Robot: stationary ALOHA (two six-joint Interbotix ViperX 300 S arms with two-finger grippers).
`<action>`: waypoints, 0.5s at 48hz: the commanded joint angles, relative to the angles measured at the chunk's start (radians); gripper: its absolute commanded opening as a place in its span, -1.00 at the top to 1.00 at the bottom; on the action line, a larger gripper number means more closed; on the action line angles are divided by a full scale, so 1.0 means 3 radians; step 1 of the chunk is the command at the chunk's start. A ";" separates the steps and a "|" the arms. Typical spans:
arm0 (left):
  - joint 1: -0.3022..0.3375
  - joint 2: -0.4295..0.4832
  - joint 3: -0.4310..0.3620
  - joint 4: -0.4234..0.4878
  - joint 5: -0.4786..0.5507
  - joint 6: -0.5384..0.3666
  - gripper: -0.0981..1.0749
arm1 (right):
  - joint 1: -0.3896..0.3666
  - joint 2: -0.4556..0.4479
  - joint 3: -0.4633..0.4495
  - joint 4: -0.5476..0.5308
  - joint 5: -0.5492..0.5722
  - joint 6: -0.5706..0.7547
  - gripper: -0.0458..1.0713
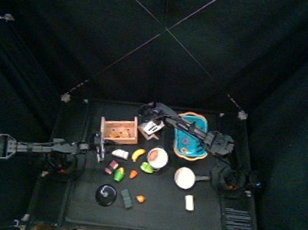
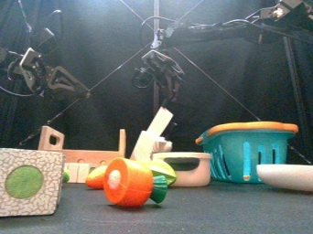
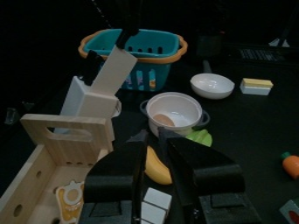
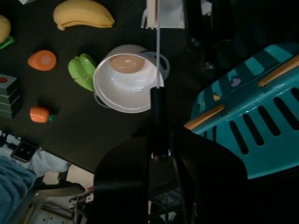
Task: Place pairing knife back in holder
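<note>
Above bench centre, right hand hangs w/ fingers closed, gripping knife handle. Knife leans tilted in white holder, beside blue basket. Left hand near bench's left edge; fingers open, empty.

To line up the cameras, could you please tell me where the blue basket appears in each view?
Top view: blue basket right of centre, under the right arm.
Front view: right side, behind a white bowl.
Left wrist view: upper middle.
Right wrist view: right edge.
Shared landmark: the white pot beside it.
</note>
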 commanded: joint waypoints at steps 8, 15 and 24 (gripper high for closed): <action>-0.0010 0.0005 -0.0036 -0.0005 -0.0010 -0.0005 -0.25 | 0.0036 -0.0082 -0.0240 -0.0133 -0.0015 -0.0020 -0.06; -0.0010 0.0005 -0.0036 -0.0005 -0.0010 -0.0005 -0.25 | 0.0031 -0.0056 -0.0307 -0.0245 -0.0015 -0.0036 -0.06; -0.0010 0.0005 -0.0026 -0.0005 -0.0010 -0.0005 -0.25 | 0.0041 0.0026 -0.0353 -0.0245 -0.0041 -0.0056 -0.06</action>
